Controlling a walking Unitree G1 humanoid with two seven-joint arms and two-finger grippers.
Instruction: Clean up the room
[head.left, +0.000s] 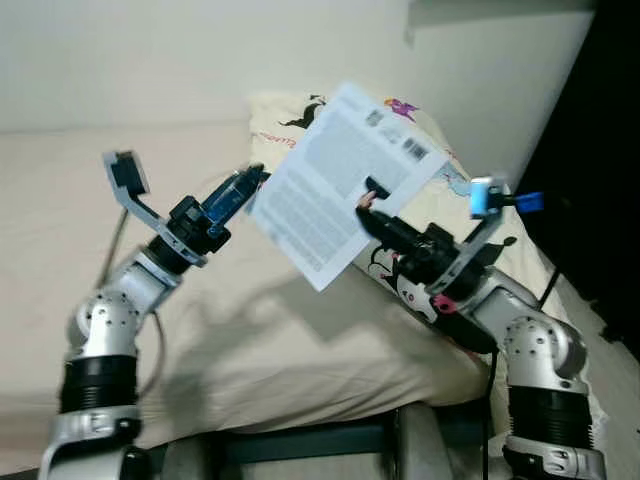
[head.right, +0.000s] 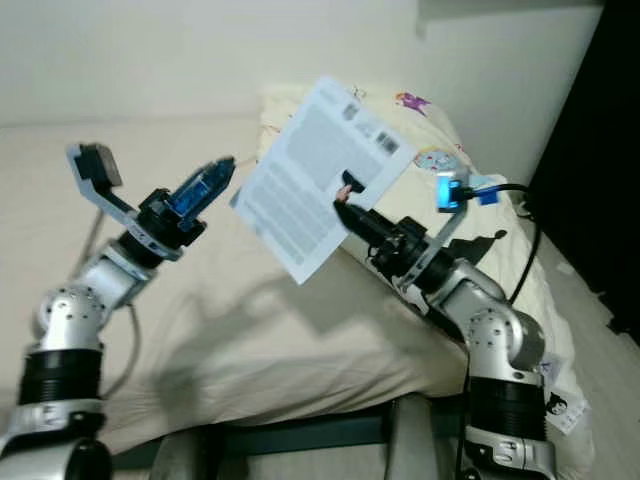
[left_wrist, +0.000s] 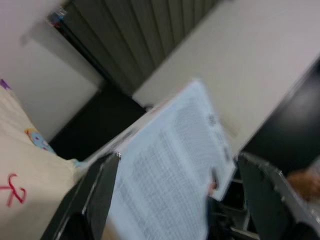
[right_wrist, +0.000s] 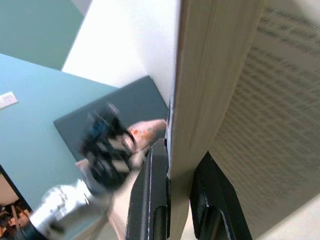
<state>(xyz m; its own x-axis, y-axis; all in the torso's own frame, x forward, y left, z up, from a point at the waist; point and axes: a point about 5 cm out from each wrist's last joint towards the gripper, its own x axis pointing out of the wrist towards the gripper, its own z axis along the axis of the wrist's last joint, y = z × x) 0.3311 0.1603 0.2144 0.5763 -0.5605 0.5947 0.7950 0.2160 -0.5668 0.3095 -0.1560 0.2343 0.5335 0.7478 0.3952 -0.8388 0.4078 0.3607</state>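
Above a cream bed (head.left: 300, 340) by the white wall, the right gripper (head.left: 368, 198) pinches a booklet's (head.left: 335, 185) edge, held aloft; the left gripper (head.left: 240, 190) hovers beside it, jaws spread.

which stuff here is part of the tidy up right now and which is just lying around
In the job:
- book, white, printed back cover, held up above the bed
- right tool, shut on the book's edge
- left tool, open, at the book's other edge

Just lying about:
- bed with cream cover
- patterned pillow behind the book
- cable by the bed's right side
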